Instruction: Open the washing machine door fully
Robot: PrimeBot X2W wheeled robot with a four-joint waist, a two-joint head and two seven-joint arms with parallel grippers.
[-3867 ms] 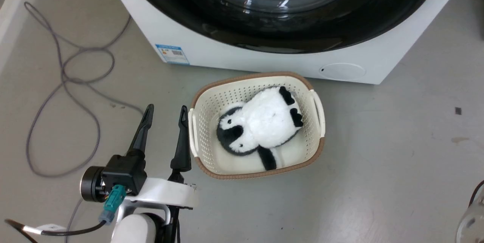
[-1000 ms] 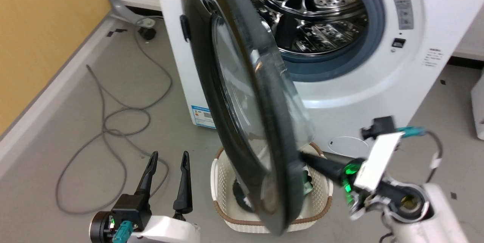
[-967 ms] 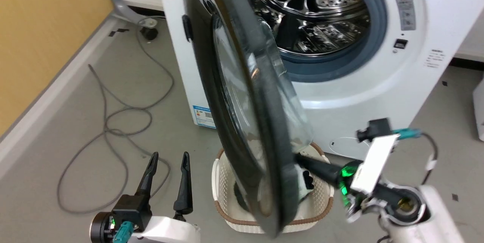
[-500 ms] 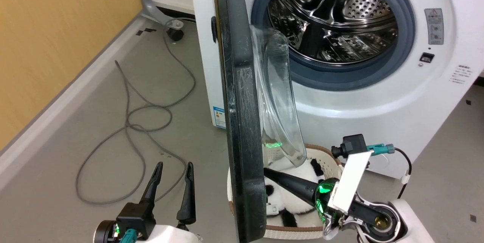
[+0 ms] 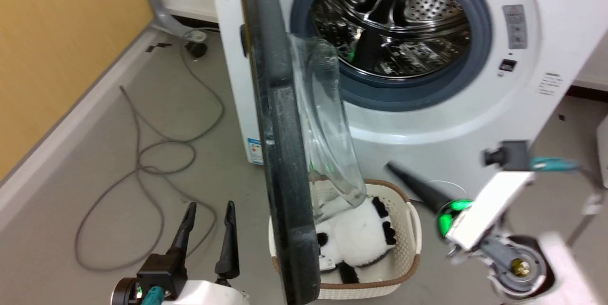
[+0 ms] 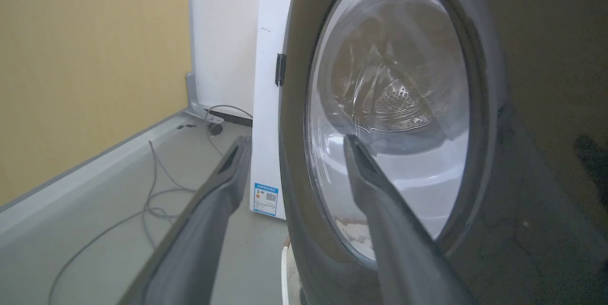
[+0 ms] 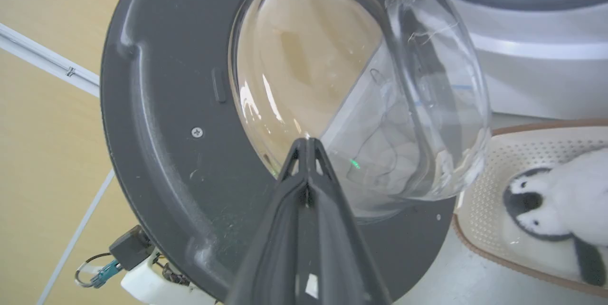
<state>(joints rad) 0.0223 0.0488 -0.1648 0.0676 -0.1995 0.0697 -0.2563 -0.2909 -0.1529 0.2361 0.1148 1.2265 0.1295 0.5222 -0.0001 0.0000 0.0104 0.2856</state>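
Head view, lower left: the left gripper (image 5: 210, 207) points up-frame, fingers parted, empty. At centre the washing machine door (image 5: 285, 176) stands edge-on, swung out from the washing machine (image 5: 427, 119). Lower right, the right gripper (image 5: 390, 166) angles toward upper left, fingers pressed together, empty, apart from the door

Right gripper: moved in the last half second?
Yes. The right gripper, earlier across the basket at the door, now sits outside the basket's right rim, off the door.
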